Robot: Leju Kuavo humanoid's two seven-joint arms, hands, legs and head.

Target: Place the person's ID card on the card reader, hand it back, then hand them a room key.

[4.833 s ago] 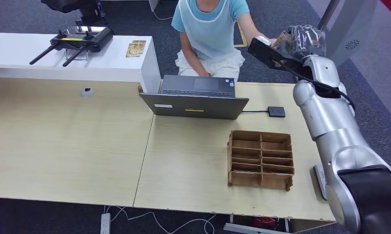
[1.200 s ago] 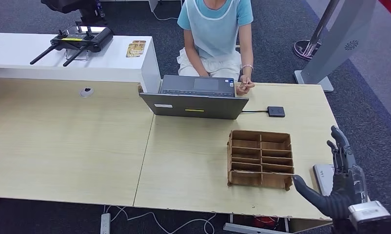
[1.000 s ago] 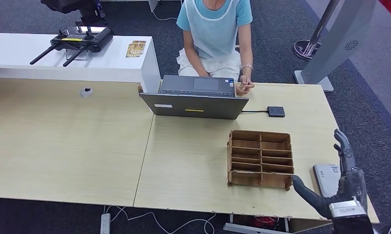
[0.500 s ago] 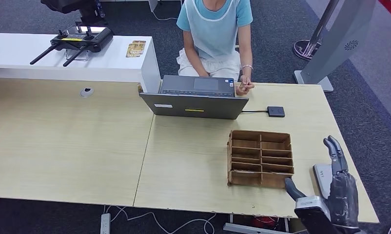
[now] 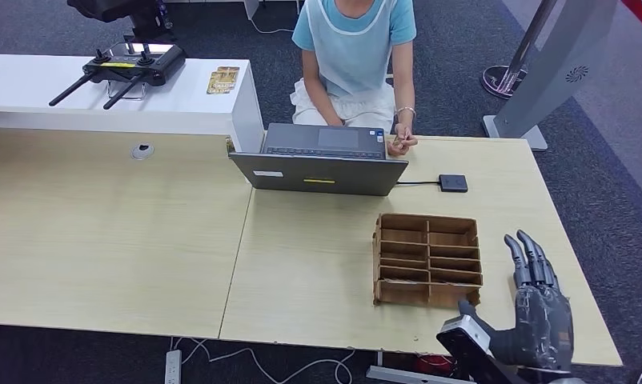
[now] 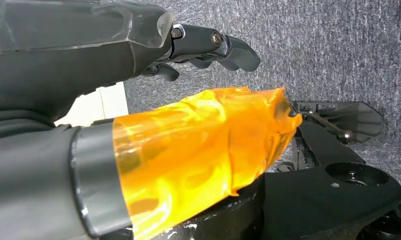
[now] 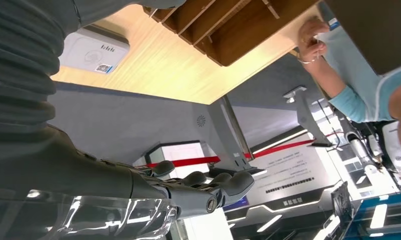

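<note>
My right hand (image 5: 538, 316) hovers low over the table's right front corner, beside the wooden divided tray (image 5: 427, 260), fingers stretched out and apart with nothing in them. In the right wrist view that hand (image 7: 153, 187) is wrapped in clear plastic, and the white card reader (image 7: 92, 50) lies flat on the tabletop near the tray (image 7: 223, 25). Across the table a person (image 5: 354, 48) sits with a hand (image 5: 399, 144) pinching something small that I cannot make out. My left hand (image 6: 138, 60) hangs above grey carpet, orange film on its thumb, holding nothing.
A grey laptop (image 5: 322, 164) stands between me and the person. A small black box (image 5: 453, 183) is wired to it. At the back left, a white counter (image 5: 102, 100) carries a black controller (image 5: 126, 68). A grey stand (image 5: 554, 64) is at the far right.
My right arm, earlier raised toward the person, has come down. Over the last second the hand slid left and nearer, and it now hides the white reader in the head view.
</note>
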